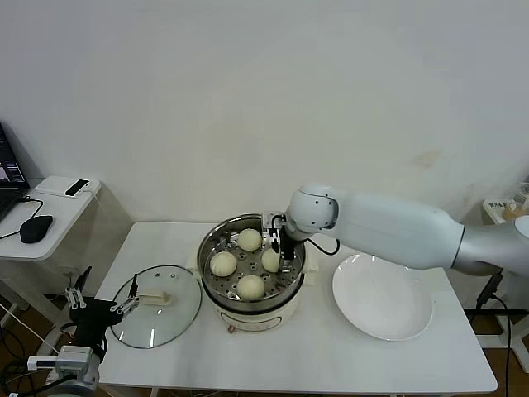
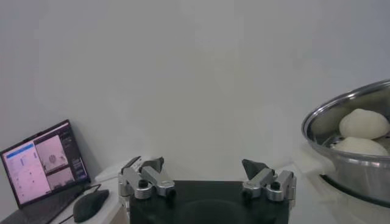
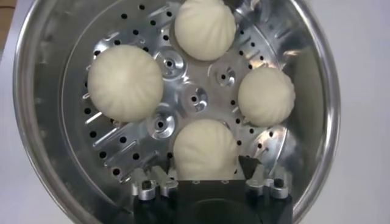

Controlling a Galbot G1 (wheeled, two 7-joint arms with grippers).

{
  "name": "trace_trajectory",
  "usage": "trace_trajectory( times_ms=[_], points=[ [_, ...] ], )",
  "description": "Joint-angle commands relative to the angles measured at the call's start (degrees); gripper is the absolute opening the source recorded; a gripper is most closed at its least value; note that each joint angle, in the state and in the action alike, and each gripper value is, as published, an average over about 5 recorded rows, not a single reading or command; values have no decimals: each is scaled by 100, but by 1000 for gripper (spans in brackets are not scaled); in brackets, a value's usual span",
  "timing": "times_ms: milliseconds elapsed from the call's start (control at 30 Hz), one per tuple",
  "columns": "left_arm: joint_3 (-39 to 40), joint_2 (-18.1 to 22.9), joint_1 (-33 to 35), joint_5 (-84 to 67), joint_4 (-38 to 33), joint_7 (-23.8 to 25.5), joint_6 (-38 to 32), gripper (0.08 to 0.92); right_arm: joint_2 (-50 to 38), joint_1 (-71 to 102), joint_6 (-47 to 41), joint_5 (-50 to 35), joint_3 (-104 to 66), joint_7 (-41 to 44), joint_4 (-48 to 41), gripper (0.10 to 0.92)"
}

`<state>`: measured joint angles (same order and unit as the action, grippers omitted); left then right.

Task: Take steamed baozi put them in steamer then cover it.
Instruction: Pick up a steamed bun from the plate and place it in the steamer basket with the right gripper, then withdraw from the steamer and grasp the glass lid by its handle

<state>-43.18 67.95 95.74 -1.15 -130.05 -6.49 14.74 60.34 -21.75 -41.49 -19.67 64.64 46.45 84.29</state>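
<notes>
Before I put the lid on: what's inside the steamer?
Four baozi sit on the steamer's perforated tray, the right gripper open beside one. Under the tray is hidden.

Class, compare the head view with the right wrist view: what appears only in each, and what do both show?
Only the head view: the glass cover lying on the table, the empty white plate, the left gripper near the cover.
Only the right wrist view: the perforated tray's holes close up.
Both: four baozi in the steamer, the open right gripper over them.
</notes>
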Motion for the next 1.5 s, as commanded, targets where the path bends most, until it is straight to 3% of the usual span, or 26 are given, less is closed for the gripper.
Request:
trace_trajectory(
  times_ms=[33,267,400,600,833,1100,1200,1367,1500],
  points=[
    [12,-5,-8,0,-9,4,5,823,-563,-9,-15,-93,-356,-343,708,820],
    [17,16,-2,8,0,7,-9,823,-1240,1180,225,-480,-1379,-2366,1537,823],
    [14,30,0,14,8,6,-15,823,-1499,2766,876,38,-2631,-3626,1811,823],
    [21,66,13,32,54,-3,-32,823,-1397,5426,2306,868,-5040,-4556,1912,823],
    [109,87,-9,80,257,-25,-159,823,-734,7798,3949,1377,-7492,-4649,1992,823],
    [329,86,-14,739,891,-126,-665,823,601,9542,5284,1388,-9619,-4037,1952,823],
    [352,40,-19,1547,1263,-137,-977,823,1079,9977,5397,1221,-10331,-3815,1940,823],
    [108,-136,17,4289,1975,-229,-1886,823,1533,10508,5287,939,-11054,-3747,2039,823],
    [-43,-313,116,6123,2500,-418,-2209,823,1596,10712,5292,1020,-11207,-3787,1987,823]
  ],
)
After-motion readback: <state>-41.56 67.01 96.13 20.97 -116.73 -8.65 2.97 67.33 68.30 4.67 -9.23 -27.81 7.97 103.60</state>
